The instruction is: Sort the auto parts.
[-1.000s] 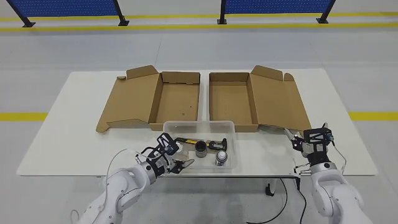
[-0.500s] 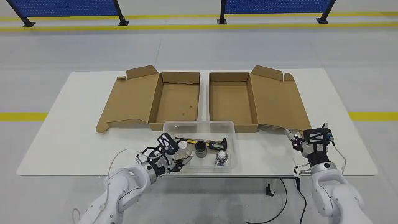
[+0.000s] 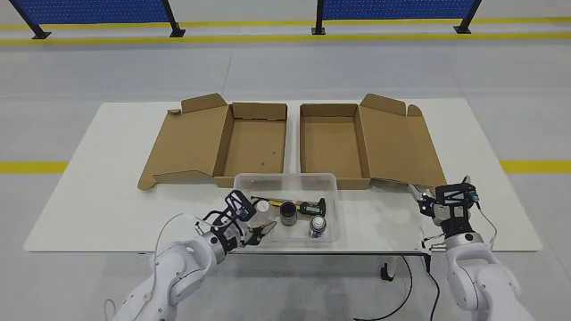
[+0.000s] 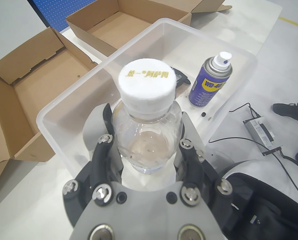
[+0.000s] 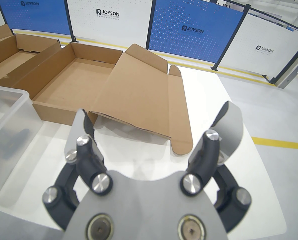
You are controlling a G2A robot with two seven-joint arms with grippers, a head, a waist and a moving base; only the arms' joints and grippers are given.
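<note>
My left gripper (image 4: 146,119) is shut on a clear plastic bottle (image 4: 147,136) with a white cap, held at the near left corner of the clear plastic bin (image 4: 71,83). From above, that gripper (image 3: 252,231) and the bottle (image 3: 261,228) sit at the bin's (image 3: 285,178) front left. Inside the bin stand a blue spray can (image 4: 208,81), a black cylinder (image 3: 289,213) and dark parts (image 3: 310,206). My right gripper (image 5: 155,116) is open with nothing in it, high over the table near its front right edge (image 3: 437,193).
Two open cardboard boxes lie behind the bin, the left box (image 3: 254,143) and the right box (image 3: 330,147), both with flaps spread outward. The right box's flap (image 5: 144,96) lies just ahead of my right gripper. A cable and power brick (image 4: 261,131) lie on the floor.
My left gripper has shifted slightly toward the bin and closed on the bottle. The right arm has kept still.
</note>
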